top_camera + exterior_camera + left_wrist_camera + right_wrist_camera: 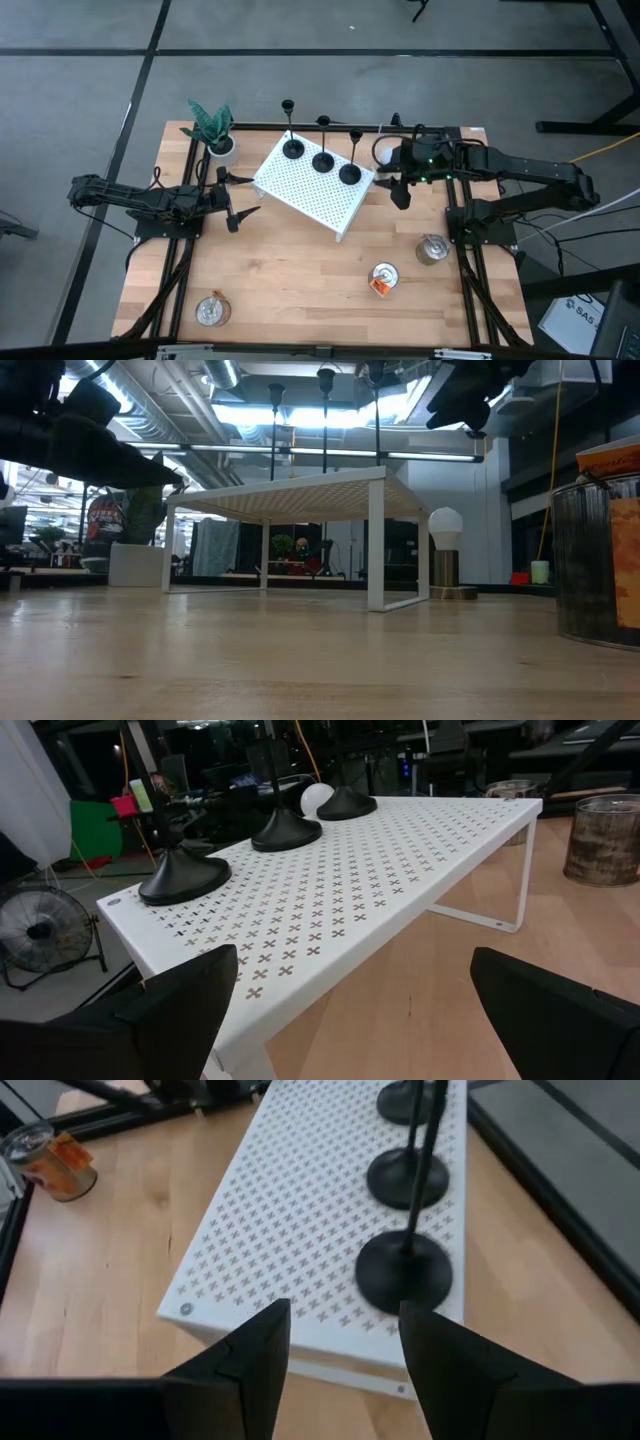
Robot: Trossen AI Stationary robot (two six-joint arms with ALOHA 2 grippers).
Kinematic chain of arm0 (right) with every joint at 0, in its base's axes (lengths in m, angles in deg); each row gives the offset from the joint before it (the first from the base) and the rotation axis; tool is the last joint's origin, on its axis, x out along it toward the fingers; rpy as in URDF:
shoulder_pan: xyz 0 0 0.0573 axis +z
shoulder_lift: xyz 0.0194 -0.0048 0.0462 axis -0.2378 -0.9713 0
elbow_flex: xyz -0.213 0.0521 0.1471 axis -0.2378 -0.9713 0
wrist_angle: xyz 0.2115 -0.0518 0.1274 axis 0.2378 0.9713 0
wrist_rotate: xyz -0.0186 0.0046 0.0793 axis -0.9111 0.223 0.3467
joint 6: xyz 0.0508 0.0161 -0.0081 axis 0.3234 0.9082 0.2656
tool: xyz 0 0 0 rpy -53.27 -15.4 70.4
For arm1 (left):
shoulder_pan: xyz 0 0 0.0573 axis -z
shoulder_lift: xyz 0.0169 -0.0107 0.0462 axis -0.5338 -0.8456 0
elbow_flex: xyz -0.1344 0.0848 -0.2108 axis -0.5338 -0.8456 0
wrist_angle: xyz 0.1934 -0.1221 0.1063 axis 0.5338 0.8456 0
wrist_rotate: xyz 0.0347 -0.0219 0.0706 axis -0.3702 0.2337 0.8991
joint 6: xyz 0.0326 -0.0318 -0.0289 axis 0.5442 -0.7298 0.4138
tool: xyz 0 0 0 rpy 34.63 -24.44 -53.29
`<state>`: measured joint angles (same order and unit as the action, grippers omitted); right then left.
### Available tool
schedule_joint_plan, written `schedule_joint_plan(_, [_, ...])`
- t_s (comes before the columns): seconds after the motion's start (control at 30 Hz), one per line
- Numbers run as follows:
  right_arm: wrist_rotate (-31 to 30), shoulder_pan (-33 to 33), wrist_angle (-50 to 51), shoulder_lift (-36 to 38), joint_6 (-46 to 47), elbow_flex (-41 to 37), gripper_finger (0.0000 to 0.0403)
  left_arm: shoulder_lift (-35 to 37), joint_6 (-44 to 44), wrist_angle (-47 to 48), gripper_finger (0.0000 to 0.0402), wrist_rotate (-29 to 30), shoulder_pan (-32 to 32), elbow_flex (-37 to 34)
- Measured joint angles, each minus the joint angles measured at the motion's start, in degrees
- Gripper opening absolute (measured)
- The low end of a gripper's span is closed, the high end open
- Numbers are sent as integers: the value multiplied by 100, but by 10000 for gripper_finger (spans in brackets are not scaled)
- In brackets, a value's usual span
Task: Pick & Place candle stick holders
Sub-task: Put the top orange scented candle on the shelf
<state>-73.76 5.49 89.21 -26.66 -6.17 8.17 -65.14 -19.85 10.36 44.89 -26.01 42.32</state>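
Observation:
Three black candle stick holders stand upright by their round bases on a white perforated rack (310, 195): one at the left (293, 150), one in the middle (323, 162), one at the right (349, 174). My right gripper (401, 192) hovers open just off the rack's right end, with nothing between its fingers; in its wrist view (345, 1350) the nearest holder's base (405, 1270) lies ahead of the fingers. My left gripper (243, 196) waits open at the rack's left end, looking along the rack's top (400, 850).
A potted plant (215, 135) stands at the far left corner beside the rack. Three tins sit on the near half of the table: one (432, 248), one (385, 278) and one (212, 310). A round bulb lamp (445, 550) shows behind the rack.

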Motion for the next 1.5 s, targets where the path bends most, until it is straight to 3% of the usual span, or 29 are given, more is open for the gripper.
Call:
schedule_joint_plan(0.7, [-1332,1445,289,-9,735,0,191,0,0,0,400,0,0,0])
schedule_joint_plan(1.5, [-1366,2323,253,-790,1261,-2,191,0,0,1,400,2,1,0])
